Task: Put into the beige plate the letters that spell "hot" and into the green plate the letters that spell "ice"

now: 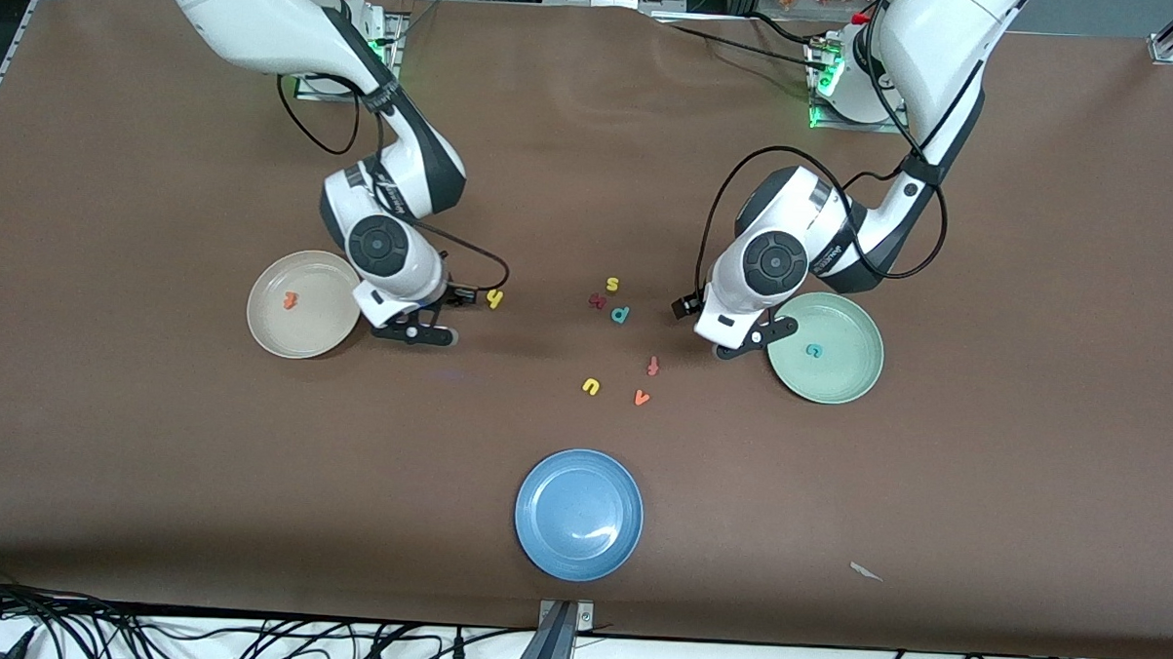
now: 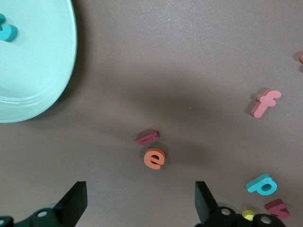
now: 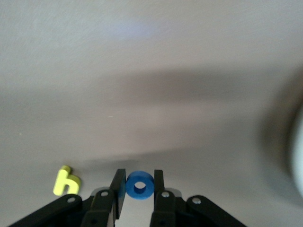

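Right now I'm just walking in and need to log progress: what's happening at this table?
The right tool is shut on the blue o, beside the beige plate, which already holds the orange t. The yellow h lies on the table beside that tool. The left tool hangs open over the maroon i and orange e, next to the green plate, where the teal c sits.

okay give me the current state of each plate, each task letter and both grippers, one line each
beige plate: holds orange t
green plate: holds teal c
blue o: gripped
yellow h: on table
orange e, maroon i: on table
right gripper: shut on o
left gripper: open above e
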{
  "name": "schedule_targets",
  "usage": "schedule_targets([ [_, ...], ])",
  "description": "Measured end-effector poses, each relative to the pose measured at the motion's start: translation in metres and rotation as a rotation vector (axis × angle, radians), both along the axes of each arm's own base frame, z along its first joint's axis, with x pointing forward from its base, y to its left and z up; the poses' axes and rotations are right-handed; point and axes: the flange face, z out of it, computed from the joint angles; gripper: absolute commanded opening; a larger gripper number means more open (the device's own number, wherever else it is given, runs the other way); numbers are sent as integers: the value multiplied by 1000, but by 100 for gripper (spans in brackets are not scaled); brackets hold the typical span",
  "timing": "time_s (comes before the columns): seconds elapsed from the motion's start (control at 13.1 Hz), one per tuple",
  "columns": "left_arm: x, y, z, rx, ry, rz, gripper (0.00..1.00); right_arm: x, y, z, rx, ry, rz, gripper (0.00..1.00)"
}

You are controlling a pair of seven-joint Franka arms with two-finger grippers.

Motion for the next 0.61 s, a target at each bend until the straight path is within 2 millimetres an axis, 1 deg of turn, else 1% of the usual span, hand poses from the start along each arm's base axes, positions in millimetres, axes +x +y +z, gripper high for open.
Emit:
schedule_targets([
  [0.15, -1, -4, -1, -1, -5, 7, 99, 14, -29, 32, -38, 17, -4, 15],
  [0.23, -2, -7, -4, -2, -8, 13, 99, 19, -47, 42, -52, 28, 8, 15],
  [0.31, -3, -10, -9, -2, -7, 22, 99, 24, -68, 48, -62, 39, 27, 15],
  [0.38, -5, -12, -13, -2, -5, 24, 99, 29, -89, 47, -67, 51, 47, 15],
  [0.46, -6, -13, -15, -1, -3, 25, 99, 32, -108, 42, -71, 66, 66, 15],
  [0.61, -6, -13, -17, -1, -1, 26, 99, 30, -136, 27, -74, 102, 107, 15],
])
